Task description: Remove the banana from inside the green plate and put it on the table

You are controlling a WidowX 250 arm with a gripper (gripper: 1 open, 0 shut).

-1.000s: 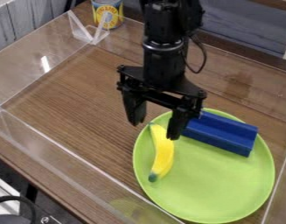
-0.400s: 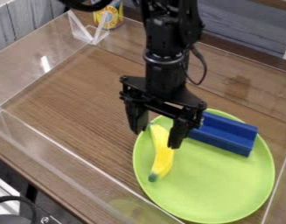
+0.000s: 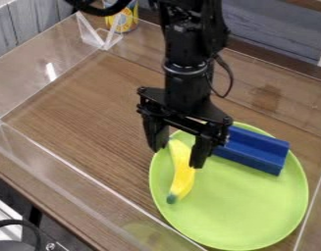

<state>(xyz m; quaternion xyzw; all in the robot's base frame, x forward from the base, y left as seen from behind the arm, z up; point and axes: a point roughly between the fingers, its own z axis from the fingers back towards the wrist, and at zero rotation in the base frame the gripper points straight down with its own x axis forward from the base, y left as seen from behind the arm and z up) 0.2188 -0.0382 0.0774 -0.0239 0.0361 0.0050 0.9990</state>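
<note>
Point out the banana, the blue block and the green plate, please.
banana [image 3: 184, 181]: camera view, lower yellow body.
blue block [image 3: 253, 150]: camera view, top face.
green plate [image 3: 254, 211]: camera view, bare inner surface.

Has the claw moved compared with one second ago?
Yes. The open claw has come down slightly toward the banana, judged against the green plate.

Low clear acrylic walls [image 3: 51, 181] fencing the work surface, glare streaking their upper edges, a yellow-and-white printed container [image 3: 118, 16] beyond the far wall, a dark grey backdrop [image 3: 274, 29] behind, soft even overhead light, faint reflections on the panels
</note>
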